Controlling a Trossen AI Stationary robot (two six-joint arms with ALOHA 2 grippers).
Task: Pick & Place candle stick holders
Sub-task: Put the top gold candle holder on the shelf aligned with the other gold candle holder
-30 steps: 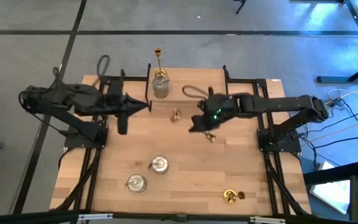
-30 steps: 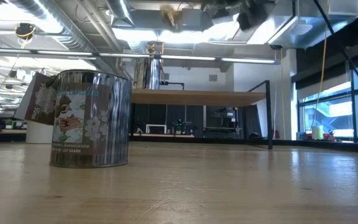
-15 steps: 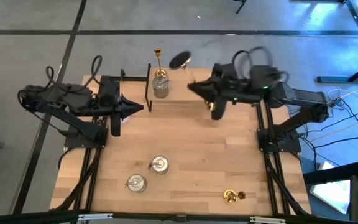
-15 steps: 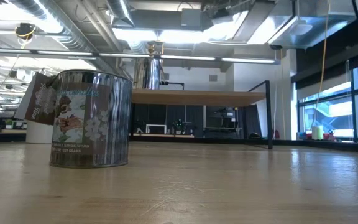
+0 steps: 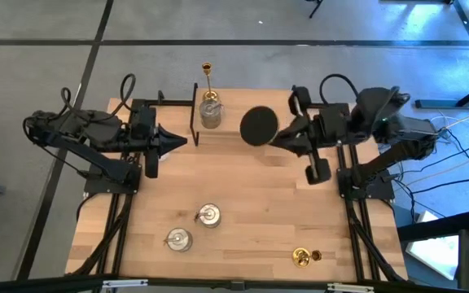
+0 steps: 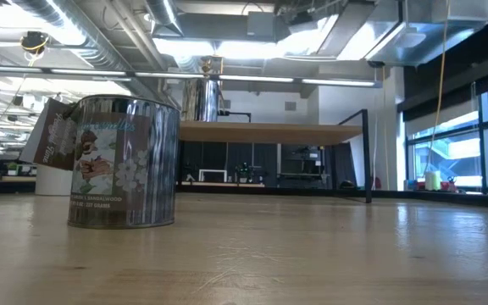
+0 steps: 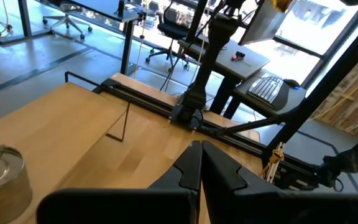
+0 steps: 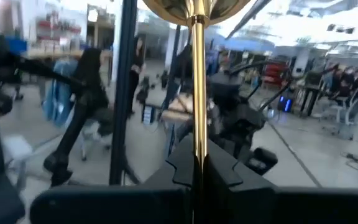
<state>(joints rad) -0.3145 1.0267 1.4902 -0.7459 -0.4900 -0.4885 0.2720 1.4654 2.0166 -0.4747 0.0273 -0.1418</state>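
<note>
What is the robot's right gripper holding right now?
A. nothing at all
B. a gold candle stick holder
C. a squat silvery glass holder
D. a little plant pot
B. In the right wrist view the right gripper is shut on the slim stem of a gold candle stick holder, whose round base shows at the end of the stem.

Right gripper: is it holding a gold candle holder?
Yes, the right gripper is shut on the gold holder's slim stem.
</note>
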